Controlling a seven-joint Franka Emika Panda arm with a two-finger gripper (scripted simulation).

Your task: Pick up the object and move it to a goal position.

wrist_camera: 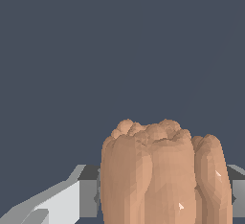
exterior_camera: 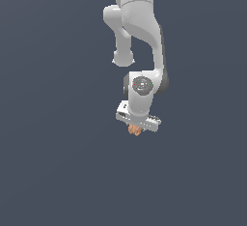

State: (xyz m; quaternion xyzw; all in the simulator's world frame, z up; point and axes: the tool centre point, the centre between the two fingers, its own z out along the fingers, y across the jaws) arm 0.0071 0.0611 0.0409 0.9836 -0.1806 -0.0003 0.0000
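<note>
The object [exterior_camera: 135,130] is a small orange-tan, ridged, lumpy blob that peeks out just under the white gripper [exterior_camera: 135,129] in the exterior view. Most of it is hidden by the hand of the white arm. In the wrist view the object [wrist_camera: 162,175] fills the lower middle of the picture, with grey fingers [wrist_camera: 88,196] pressed against both of its sides. The gripper is shut on the object.
The white arm [exterior_camera: 137,32] reaches down from the top of the exterior view. Around it is only a plain dark blue-grey surface [exterior_camera: 58,162].
</note>
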